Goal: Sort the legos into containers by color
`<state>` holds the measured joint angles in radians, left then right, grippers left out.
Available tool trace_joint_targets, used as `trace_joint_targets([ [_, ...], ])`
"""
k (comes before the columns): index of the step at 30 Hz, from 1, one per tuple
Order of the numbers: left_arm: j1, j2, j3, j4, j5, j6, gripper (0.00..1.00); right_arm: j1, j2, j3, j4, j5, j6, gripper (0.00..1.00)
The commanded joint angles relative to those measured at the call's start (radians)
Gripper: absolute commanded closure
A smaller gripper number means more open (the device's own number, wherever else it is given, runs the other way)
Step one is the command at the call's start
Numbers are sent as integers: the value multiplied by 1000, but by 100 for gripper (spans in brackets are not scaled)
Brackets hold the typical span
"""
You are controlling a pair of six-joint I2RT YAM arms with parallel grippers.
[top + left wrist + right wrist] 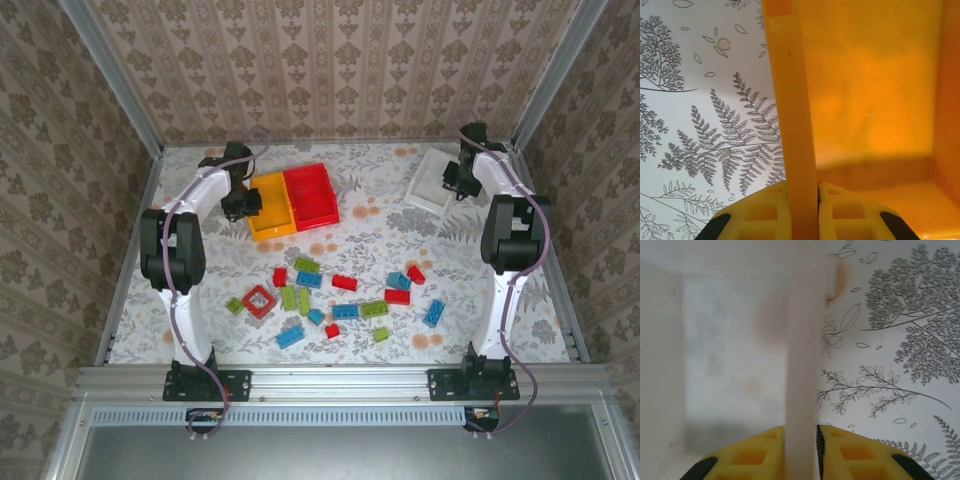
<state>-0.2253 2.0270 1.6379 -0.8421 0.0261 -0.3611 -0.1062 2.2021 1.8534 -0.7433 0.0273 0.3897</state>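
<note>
The legos [340,295], red, blue and lime green, lie scattered over the middle of the table, among them a red square frame [260,300]. The yellow-orange container [272,210] and the red container [312,198] stand side by side at the back left. The white container [430,180] stands at the back right. My left gripper [243,203] is shut on the yellow-orange container's left wall [790,100], one finger on each side [802,187]. My right gripper [457,182] is closing on the white container's right wall [802,340], which it straddles [801,429]. All three containers look empty.
The table has a fern-patterned cloth [370,235] and is fenced by metal rails [340,375] with papered walls close behind. Both arms reach to the back corners. The scattered bricks lie between the two arm bases.
</note>
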Motion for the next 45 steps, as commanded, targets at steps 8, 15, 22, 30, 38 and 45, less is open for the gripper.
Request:
trace_joint_targets([
  [8,-6,-32,59,-80,-41,178,100,165,-136,-130,-2,68,-140,99],
  [15,-9,-21,49,-95,-34,240,100,297,-223,-268,53,23,-163,99],
  [22,-37,-17,24,-61,-19,213,100,359,-219,-291,65,-20,-155,99],
  [30,-63,-10,9,-50,-22,198,100,382,-194,-262,54,-31,-146,98],
  [38,-64,-21,6,-45,-27,153,89,387,-208,-276,42,-20,-143,78],
  [45,-62,-58,5,-45,-38,105,60,387,-269,-260,15,-2,-130,65],
])
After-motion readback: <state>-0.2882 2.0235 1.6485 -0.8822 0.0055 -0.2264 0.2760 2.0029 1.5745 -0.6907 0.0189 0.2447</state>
